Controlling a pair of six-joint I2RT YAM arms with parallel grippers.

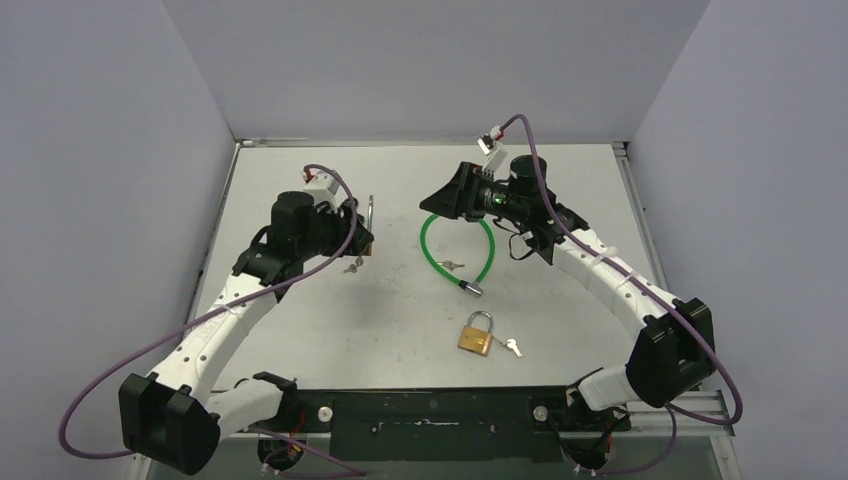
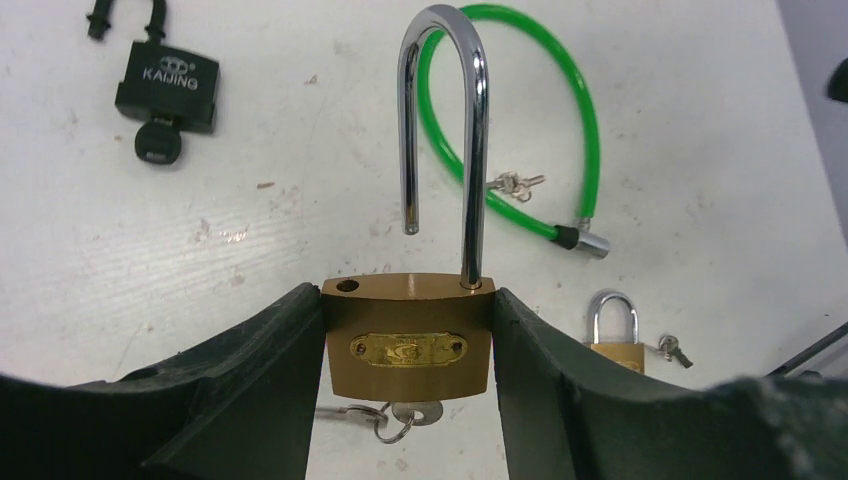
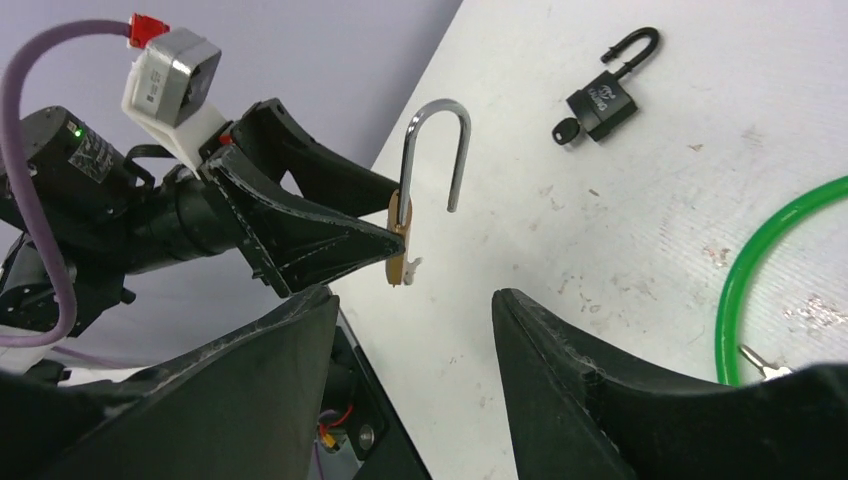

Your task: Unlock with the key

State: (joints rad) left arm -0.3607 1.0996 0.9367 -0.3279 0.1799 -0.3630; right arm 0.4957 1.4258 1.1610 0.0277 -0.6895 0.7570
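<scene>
Padlock, brass, with key: the task item, listed by view. Top view: left gripper [image 1: 362, 238] at ten o'clock from the middle of the table [image 1: 330, 320], carrying the brass padlock [image 1: 371, 211] clear of the surface; right gripper [image 1: 432, 203] at twelve o'clock, nose turned toward it, well apart. Green cable lock [image 1: 423, 243] lies below the right gripper; small padlock [image 1: 477, 335] with its own loose key [image 1: 512, 347] sits at five o'clock. Left wrist view: both pads press the flanks of the brass body, apparently to brace it against the twist of a key; shackle [image 2: 478, 150] stands upright at twelve o'clock, its left leg lifted out of its hole, so the lock reads as already open. Key [image 2: 412, 412] hangs from the underside at six o'clock, on a ring. Black padlock [image 2: 167, 88] lies at ten o'clock, key in it. Right wrist view: the right gripper's jaws stand wide with nothing between them; the held padlock shows edge-on at twelve o'clock, beyond the fingertips, not touched. Judgement: the remaining work is probably only to set the lock down.
</scene>
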